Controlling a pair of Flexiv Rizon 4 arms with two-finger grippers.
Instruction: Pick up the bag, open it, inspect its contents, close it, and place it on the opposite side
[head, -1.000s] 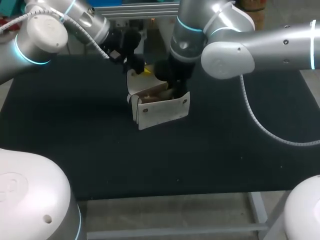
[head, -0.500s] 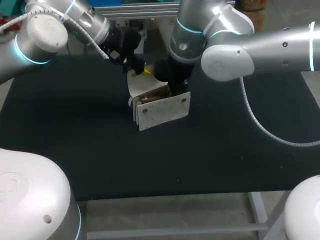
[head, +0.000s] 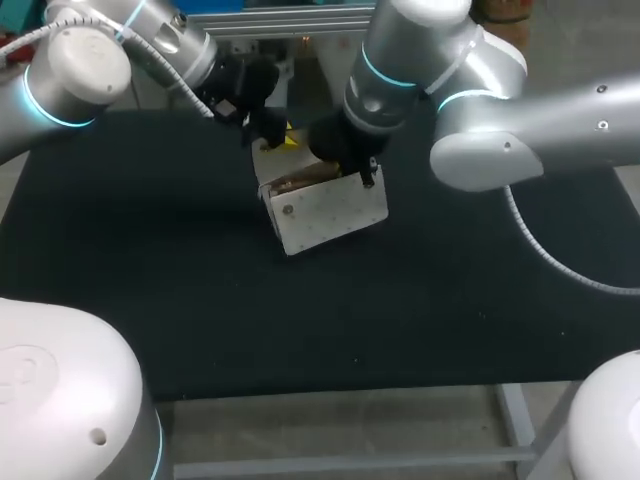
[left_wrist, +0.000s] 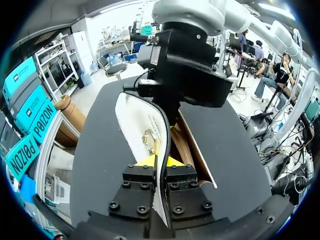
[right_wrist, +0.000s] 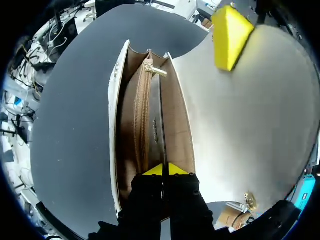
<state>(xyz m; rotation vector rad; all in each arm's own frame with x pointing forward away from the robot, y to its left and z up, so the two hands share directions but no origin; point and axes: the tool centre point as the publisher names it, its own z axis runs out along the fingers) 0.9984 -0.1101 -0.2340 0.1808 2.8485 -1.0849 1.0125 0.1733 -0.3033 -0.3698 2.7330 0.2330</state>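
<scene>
A white bag (head: 330, 215) with a brown lining stands in the middle of the black table, its flap (left_wrist: 137, 120) raised. At the far side, my left gripper (head: 268, 135) is shut on the flap's edge; its yellow tips (left_wrist: 159, 161) pinch the white sheet by the gold clasp. My right gripper (head: 345, 172) reaches down into the bag's mouth. Its tips (right_wrist: 162, 170) are shut on a thin inner wall beside the zipped middle pocket (right_wrist: 142, 110). One yellow fingertip (right_wrist: 229, 32) of the left gripper shows on the flap in the right wrist view.
Bare black table (head: 150, 290) lies all around the bag, left, right and in front. My left arm's black wrist (left_wrist: 182, 65) hangs just over the flap.
My right gripper has shut on the bag's inner wall. The bag's mouth has narrowed and the bag has shifted slightly up and to the right. The left gripper kept its hold.
</scene>
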